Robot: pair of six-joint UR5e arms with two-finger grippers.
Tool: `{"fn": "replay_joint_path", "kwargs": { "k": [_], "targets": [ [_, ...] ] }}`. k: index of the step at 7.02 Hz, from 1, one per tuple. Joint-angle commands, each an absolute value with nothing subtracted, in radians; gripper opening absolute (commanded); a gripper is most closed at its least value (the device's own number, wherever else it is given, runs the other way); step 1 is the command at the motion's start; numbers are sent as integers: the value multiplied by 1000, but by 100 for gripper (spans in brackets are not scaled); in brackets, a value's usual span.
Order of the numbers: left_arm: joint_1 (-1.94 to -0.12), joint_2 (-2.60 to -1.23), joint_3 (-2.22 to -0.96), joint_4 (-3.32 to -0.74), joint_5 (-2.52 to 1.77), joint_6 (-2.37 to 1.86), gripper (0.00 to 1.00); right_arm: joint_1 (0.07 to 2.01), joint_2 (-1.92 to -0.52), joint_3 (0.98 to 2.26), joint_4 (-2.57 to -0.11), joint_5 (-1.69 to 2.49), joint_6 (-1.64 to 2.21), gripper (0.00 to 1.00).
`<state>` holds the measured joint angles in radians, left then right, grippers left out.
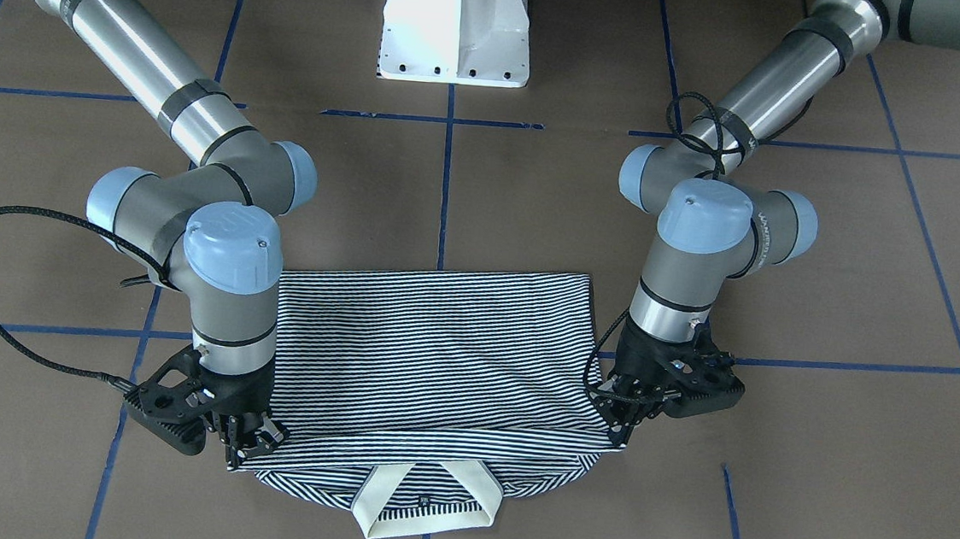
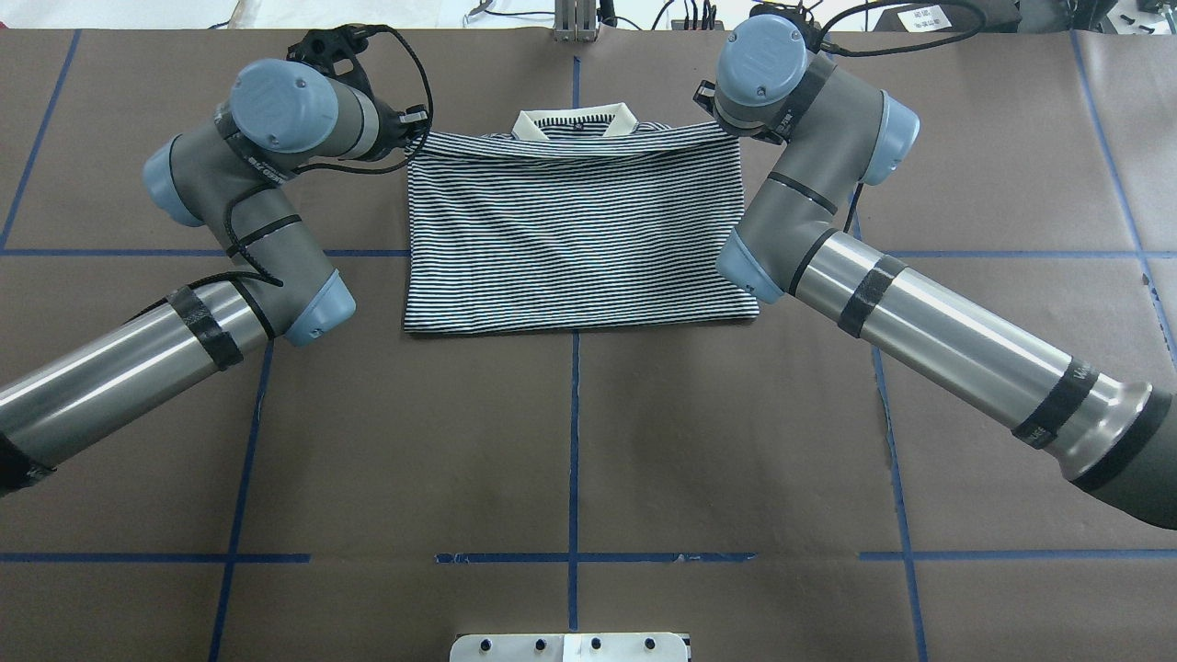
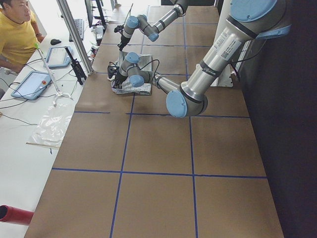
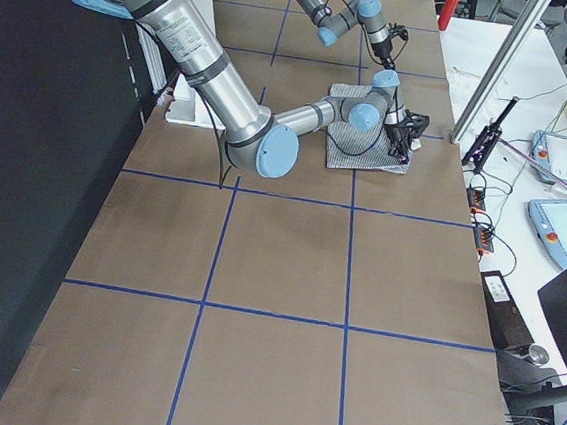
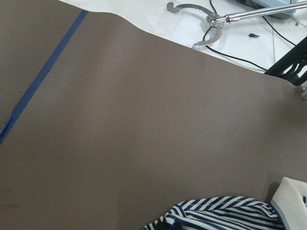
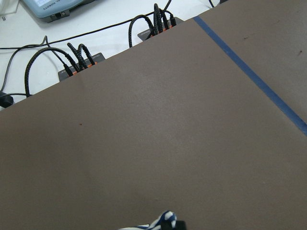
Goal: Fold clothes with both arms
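Polo shirt: The polo shirt (image 1: 438, 360) lay flat on the table, straight out from the pedestal base (image 1: 457, 19) and well apart from it, centred on the tape line that ran out from that base.
Fold: It was doubled over on itself. The creased edge faced the pedestal base, and the loose edge of the upper layer lay at the end away from it.
Collar: The cream collar (image 1: 428, 492) and a strip of striped shoulder stuck out past the upper layer, at the shirt's end farthest from the pedestal base.
Right gripper: The right gripper (image 1: 248, 444) sat low at the far corner of the upper layer, on the robot's right of the base line, with its fingers pinched together on the fabric there.
Left gripper: The left gripper (image 1: 623, 426) was at the matching far corner on the other side, with its fingers likewise closed on the cloth edge.
Right arm: The right arm (image 1: 161, 82) reached out from beside the pedestal base, its wrist pointing down.
Left arm: The left arm (image 1: 751, 94) mirrored it on the other side of the base.
Table: The table (image 1: 830, 288) was brown, with blue tape lines (image 1: 444, 190) forming a grid.
Operator: An operator (image 3: 17, 34) in yellow sat beyond the table edge opposite the pedestal base.
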<state>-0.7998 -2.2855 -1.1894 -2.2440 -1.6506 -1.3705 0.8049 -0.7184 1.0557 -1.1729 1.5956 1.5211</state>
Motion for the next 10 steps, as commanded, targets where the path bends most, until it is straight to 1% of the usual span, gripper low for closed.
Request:
{"fn": "replay_joint_path", "kwargs": {
  "k": [1, 2, 3, 4, 5, 6, 7, 8, 9, 10],
  "targets": [
    [-802, -2283, -1184, -2253, -1649, -1351, 6, 798, -707, 1046, -1172, 1592, 1522, 8],
    [-804, -2281, -1186, -2255, -1649, -1353, 15, 793, -706, 1046, -1172, 1592, 1522, 31],
    [-802, -2281, -1187, -2281, -1651, -1356, 21, 789, -706, 1060, -1173, 1592, 1528, 46],
    [-804, -2276, -1189, -2319, -1652, -1359, 25, 784, -727, 1106, -1172, 1595, 1534, 49],
    [-804, -2276, -1189, -2321, -1652, -1361, 25, 785, -780, 1191, -1173, 1606, 1535, 52],
    [-804, -2275, -1199, -2322, -1655, -1361, 27, 784, -886, 1356, -1184, 1685, 1539, 54],
    [-804, -2273, -1218, -2321, -1657, -1362, 28, 752, -1025, 1512, -1180, 1730, 1583, 59],
    [-802, -2237, -1244, -2324, -1657, -1361, 28, 691, -1119, 1640, -1181, 1723, 1676, 59],
    [-801, -2221, -1259, -2339, -1657, -1362, 28, 636, -1187, 1716, -1181, 1717, 1769, 62],
    [-798, -2221, -1259, -2341, -1657, -1367, 28, 590, -1209, 1729, -1181, 1662, 1798, 63]
  ]
}}
